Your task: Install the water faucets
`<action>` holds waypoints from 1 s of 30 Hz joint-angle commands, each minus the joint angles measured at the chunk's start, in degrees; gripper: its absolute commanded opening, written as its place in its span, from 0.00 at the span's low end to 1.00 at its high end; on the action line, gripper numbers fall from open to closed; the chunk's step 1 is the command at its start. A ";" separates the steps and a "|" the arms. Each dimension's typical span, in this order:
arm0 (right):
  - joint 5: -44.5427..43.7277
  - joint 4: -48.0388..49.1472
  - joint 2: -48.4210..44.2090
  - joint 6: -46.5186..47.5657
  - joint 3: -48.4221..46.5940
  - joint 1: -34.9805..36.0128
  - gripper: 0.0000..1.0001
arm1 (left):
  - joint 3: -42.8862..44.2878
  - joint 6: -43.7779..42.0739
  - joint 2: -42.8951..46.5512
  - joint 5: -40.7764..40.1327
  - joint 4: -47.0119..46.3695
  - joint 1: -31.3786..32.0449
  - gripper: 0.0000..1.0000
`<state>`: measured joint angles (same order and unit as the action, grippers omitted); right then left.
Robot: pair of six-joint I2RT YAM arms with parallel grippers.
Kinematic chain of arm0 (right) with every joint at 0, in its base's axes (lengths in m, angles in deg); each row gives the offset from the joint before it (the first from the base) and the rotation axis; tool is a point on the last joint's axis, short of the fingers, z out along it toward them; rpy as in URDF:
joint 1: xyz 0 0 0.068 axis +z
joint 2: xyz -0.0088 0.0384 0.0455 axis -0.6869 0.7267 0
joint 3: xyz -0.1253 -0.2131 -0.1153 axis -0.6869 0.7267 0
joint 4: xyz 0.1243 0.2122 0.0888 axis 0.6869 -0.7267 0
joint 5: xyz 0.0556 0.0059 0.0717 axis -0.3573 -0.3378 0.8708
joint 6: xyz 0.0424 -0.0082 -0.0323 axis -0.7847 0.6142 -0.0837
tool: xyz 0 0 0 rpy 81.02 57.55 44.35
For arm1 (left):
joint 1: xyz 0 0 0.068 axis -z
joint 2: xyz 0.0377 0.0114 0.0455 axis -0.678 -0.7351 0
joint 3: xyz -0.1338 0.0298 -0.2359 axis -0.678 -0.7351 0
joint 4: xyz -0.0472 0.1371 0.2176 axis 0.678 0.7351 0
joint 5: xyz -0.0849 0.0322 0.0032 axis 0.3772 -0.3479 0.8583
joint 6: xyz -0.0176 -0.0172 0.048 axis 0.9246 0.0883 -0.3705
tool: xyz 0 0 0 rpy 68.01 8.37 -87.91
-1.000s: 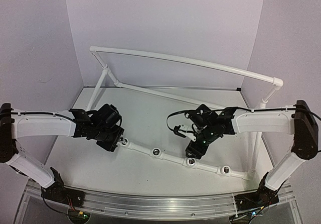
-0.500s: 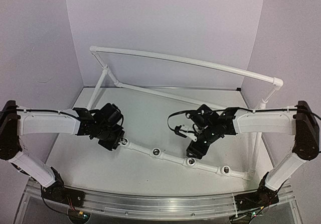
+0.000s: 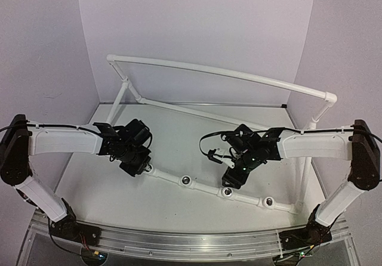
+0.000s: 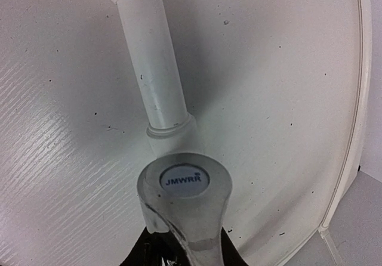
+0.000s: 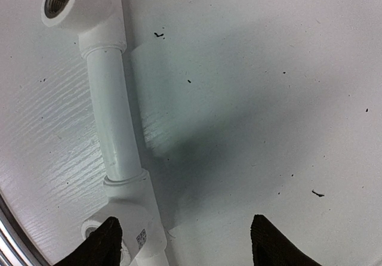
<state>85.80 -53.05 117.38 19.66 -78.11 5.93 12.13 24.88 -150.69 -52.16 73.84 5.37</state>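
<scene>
**Faucet brought over pipe socket**
The faucet (image 4: 185, 185) is clamped in the left fingers (image 4: 138, 254) and has been shifted slightly inward, over a socket on the white pipe (image 4: 154, 69). Threading-in is judged next. The right fingers (image 5: 110, 239) are held apart, empty.

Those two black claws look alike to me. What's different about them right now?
The left claw is closed on a silvery faucet; the right claw is wide open and empty. The left claw sits at a socket on the white pipe, the right claw farther right along it. Both point down at that pipe.
</scene>
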 commanded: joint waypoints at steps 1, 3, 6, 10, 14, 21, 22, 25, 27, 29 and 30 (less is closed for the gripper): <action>-0.58 0.07 -2.01 -0.19 0.53 0.14 0.70 | 4.64 -5.57 -2.70 1.30 4.10 -0.49 0.15; -0.58 0.05 -2.04 -0.19 0.53 0.16 0.70 | 5.83 -7.56 -3.61 1.60 5.59 -0.50 0.13; -0.58 -0.02 -2.19 -0.19 0.62 0.10 0.70 | 6.84 -10.66 -4.71 1.97 7.49 -0.51 0.10; -0.62 -0.11 -2.34 -0.19 0.71 0.10 0.69 | 7.06 -14.52 -5.66 2.41 8.49 -0.50 0.08; -0.62 -0.16 -2.36 -0.19 0.70 0.12 0.69 | 7.39 -19.50 -6.87 2.24 9.34 -0.50 0.03; -0.39 -0.64 -2.55 0.27 0.68 0.13 0.69 | 10.09 -36.28 -10.59 2.43 9.45 -0.44 0.00; -0.34 -0.72 -2.61 0.32 0.63 0.09 0.69 | 10.85 -39.11 -11.44 2.31 10.14 -0.42 0.00; -0.21 -0.89 -2.79 0.37 0.53 0.11 0.69 | 10.90 -45.49 -12.39 1.91 10.58 -0.30 0.00; -0.06 -0.99 -2.82 0.44 0.57 0.16 0.69 | 10.03 -49.87 -12.00 2.46 9.44 -0.36 0.00; 0.06 -1.09 -2.81 0.51 0.62 0.13 0.69 | 9.54 -54.08 -11.58 2.95 8.84 -0.33 0.00; 0.09 -1.09 -2.86 0.52 0.60 0.09 0.69 | 9.22 -55.57 -11.34 2.97 8.80 -0.33 0.00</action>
<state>85.84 -53.51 116.57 19.70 -77.87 5.93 23.45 -17.37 -159.31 -51.41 83.76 4.95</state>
